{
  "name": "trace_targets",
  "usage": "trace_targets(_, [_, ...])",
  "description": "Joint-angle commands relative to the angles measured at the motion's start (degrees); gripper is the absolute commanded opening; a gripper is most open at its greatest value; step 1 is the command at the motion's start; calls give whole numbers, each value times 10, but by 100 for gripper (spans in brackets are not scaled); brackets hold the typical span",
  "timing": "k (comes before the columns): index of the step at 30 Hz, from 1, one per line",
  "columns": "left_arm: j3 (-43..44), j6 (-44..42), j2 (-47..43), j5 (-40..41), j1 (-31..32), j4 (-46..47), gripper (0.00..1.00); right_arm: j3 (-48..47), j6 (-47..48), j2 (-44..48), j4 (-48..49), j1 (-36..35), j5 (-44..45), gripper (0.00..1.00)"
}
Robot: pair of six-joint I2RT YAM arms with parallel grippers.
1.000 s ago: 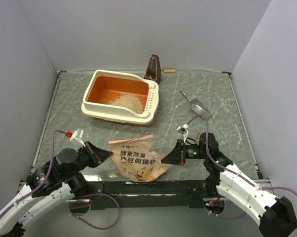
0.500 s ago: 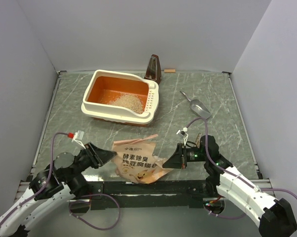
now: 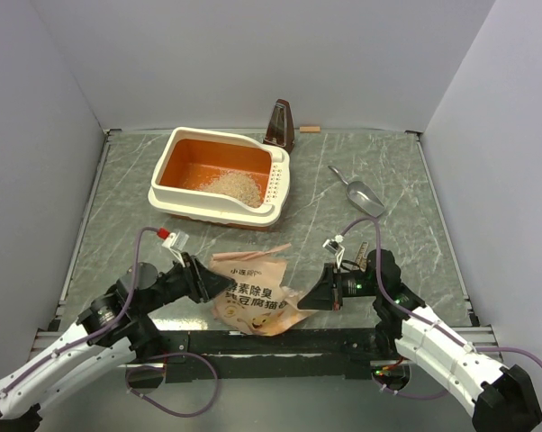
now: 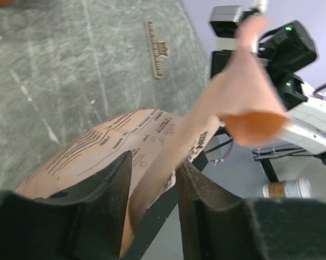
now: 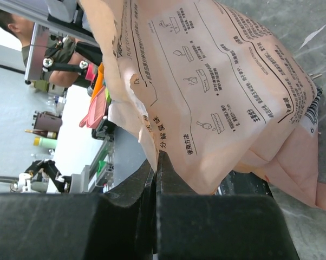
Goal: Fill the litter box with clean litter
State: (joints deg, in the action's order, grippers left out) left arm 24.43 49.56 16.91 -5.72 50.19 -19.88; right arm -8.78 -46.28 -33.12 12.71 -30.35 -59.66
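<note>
The cream-white litter box (image 3: 253, 213) with an orange inside stands at the back left and holds a small heap of pale clean litter (image 3: 233, 186). The tan printed bag (image 3: 253, 295) lies crumpled at the near edge between my arms. My left gripper (image 3: 219, 286) is open, its jaws on either side of a raised fold of the bag (image 4: 168, 157) at the bag's left side (image 4: 152, 189). My right gripper (image 3: 309, 295) is shut on the bag's right edge; in the right wrist view (image 5: 157, 162) the fingers pinch the bag (image 5: 217, 81).
A metal scoop (image 3: 363, 196) lies right of the box. A brown metronome (image 3: 280, 126) and a small wooden piece (image 3: 309, 129) stand by the back wall. The bag's far edge is folded.
My left arm has reached forward and right until its open jaws stand round the bag's left side. The bag has shifted a little. My right gripper has kept its hold.
</note>
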Motion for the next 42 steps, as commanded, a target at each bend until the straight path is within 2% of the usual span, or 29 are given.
trace_targets(1, [-16,-21,6,-67,-2,94,39,8,-14,9,26,1,-37,0])
trace_targets(2, [-18,-18,8,-71,-2,96,29,8,-14,10,26,1,-38,0])
trace_targets(4, [-23,-4,11,-73,-2,87,16,5,-17,14,15,2,-37,0])
trace_targets(5, [-23,4,12,-72,-2,82,3,3,-17,16,3,1,-34,0])
trace_targets(6, [-23,13,16,-73,-2,69,1,1,-16,21,-17,0,-28,0])
trace_targets(14, [-11,98,25,-88,-2,-45,1,-7,-18,21,-144,12,-13,0])
trace_targets(19, [10,131,-19,-77,-2,-133,1,-19,22,12,-242,46,-15,0])
trace_targets(23, [-16,181,-73,-101,-2,-163,1,-44,71,3,-368,76,11,0])
trace_targets(27, [-60,229,-107,-141,-2,-180,1,-39,55,-11,-391,86,16,0])
trace_targets(30, [-61,232,-112,-147,-3,-215,1,-38,59,-26,-401,86,10,0])
trace_targets(34, [-64,215,-83,-170,-2,-212,1,-69,123,-53,-436,86,22,0])
trace_targets(39, [-64,186,-32,-183,-3,-198,1,-128,178,-53,-489,86,90,13])
trace_targets(40, [-63,186,-28,-183,-2,-194,1,-135,192,-45,-498,85,101,19])
trace_targets(41, [-60,184,-28,-181,-2,-198,1,-147,198,-41,-498,85,108,31])
trace_targets(42, [-58,184,-29,-179,-2,-199,1,-155,205,-37,-500,85,116,36])
